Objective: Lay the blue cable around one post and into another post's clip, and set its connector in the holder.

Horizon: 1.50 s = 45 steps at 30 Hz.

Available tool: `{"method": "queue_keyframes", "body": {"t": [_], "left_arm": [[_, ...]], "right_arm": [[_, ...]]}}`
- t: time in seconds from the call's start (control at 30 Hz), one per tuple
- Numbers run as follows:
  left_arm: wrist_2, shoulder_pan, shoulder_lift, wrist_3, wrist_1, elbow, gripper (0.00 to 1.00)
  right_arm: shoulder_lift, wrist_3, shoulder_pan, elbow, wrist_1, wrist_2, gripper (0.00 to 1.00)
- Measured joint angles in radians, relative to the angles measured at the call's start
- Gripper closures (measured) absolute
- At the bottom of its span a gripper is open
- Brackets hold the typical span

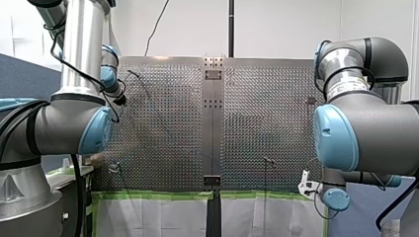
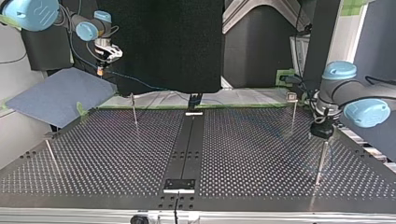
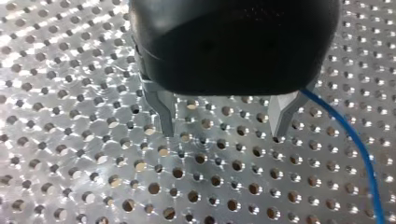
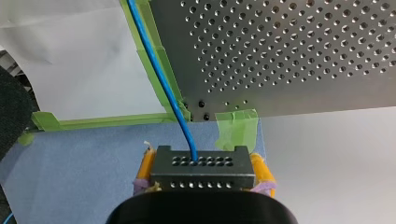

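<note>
blue cable [image 4: 159, 70] leaves the black connector [image 4: 203, 163] clamped in my right tool [image 4: 204, 171].

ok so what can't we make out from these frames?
Blue cable: its route over the table, top view, too thin and faint to trace.
Post clip: top view, too small to see whether it's empty.
Connector: near end, right wrist view, hidden by the black housing.
Holder: not identifiable in any view.

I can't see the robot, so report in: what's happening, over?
My left gripper open, empty, over perforated table. My right gripper shut on connector, past the table's corner. Its blue cable passes beside a left finger; no obstacle seen.
</note>
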Motion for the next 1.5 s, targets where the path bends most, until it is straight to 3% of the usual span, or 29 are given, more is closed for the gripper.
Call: {"method": "queue_keyframes", "body": {"t": [0.57,1.03,1.5], "left_arm": [[0.039,0.013,0.000,-0.152,0.014,-0.003,0.02],[0.033,0.027,0.023,-0.254,0.012,-0.004,0.02],[0.036,0.029,0.039,-0.390,0.012,-0.004,0.02]], "right_arm": [[0.000,-0.001,0.003,0.000,0.000,0.000,1.00],[0.000,-0.002,0.002,0.000,0.000,0.000,1.00],[0.000,-0.002,0.003,-0.001,-0.001,0.000,1.00]]}}
